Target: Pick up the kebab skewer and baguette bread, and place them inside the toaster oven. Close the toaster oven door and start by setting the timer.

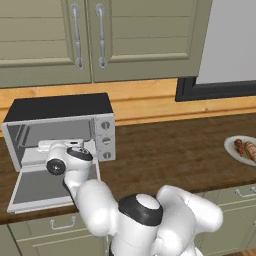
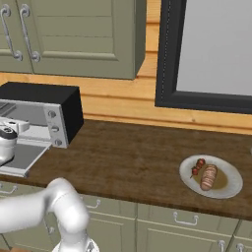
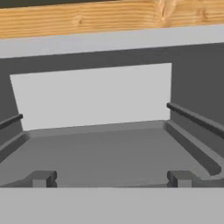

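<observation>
- gripper (image 3: 110,179) at the toaster oven (image 1: 60,127) mouth, fingers spread wide, holding nothing
- toaster oven door (image 1: 37,187) dropped flat, dark glass up
- oven: black top, silver front, grey bare cavity
- far right, plate (image 2: 231,184): tan baguette bread (image 2: 208,177) touching red-chunked kebab skewer (image 2: 197,166)

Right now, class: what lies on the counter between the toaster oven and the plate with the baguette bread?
Bare dark wood counter separates the toaster oven from the plate holding the baguette bread, as the right base view shows.
</observation>
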